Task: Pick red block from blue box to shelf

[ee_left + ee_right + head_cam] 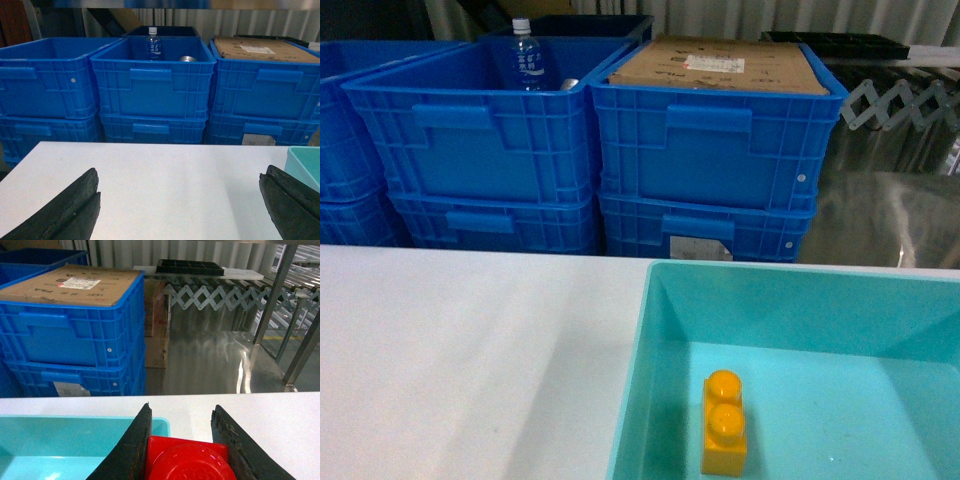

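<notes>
While the right wrist view shows the brick already between the jaws, these notes take the blue box as landmark.

Landmark: blue box [665, 300], turquoise bin on the white worktop [460, 350], at the worktop's right part in the head view.

Red block: red block [187, 460] is clamped in the right pincer [182, 450], above and just beyond the box's right rim as the right wrist view shows it. Stud faces the camera. It does not appear in the head view.

Right pincer: clenched on the block, one dark jaw on each side face.

Left pincer: left pincer [180, 205] spread wide, holding nothing, over bare worktop left of the box; only a corner of the box shows at that view's right edge.

Left in box: yellow-orange brick [725, 425], two studs, lying on the box floor near its left wall.

Behind box: stacked dark blue crates [590, 150]; one holds a water bottle [527, 55], one carries a cardboard sheet [720, 65].

Shelf: shelf [280, 295], steel uprights and tiers, beyond the box and to its right.

Handling, judged: small rigid plastic, light, not fragile. Glossy walls look slippery, so a firm squeeze across two flat opposite sides is best, stud left free.

Risk, judged: block could twist or slide out if the grip is off-centre during the carry.
</notes>
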Robot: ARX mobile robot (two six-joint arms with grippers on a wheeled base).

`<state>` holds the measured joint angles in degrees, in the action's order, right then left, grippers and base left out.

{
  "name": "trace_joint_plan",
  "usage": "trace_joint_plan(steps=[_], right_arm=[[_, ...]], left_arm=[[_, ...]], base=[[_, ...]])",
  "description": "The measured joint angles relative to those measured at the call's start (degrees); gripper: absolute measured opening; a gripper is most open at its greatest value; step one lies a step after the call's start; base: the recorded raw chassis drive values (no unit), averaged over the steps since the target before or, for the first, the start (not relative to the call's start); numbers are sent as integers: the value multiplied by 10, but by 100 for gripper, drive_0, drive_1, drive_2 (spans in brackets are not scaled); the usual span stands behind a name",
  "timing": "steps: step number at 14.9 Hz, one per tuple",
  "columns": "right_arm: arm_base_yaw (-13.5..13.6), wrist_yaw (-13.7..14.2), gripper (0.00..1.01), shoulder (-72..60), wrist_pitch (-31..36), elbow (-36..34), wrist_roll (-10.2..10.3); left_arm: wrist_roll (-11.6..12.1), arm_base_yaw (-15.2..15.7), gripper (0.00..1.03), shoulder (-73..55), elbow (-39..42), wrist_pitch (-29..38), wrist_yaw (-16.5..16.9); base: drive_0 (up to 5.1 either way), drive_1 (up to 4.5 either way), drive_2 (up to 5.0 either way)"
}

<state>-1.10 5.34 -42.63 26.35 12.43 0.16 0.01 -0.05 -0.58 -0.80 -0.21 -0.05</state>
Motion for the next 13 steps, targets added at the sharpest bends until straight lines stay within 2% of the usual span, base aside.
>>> trace_joint_plan(steps=[13], right_arm=[[0,0,29,0,0,0,0]], left_arm=[[0,0,98,0,0,0,0]], base=[[0,0,0]])
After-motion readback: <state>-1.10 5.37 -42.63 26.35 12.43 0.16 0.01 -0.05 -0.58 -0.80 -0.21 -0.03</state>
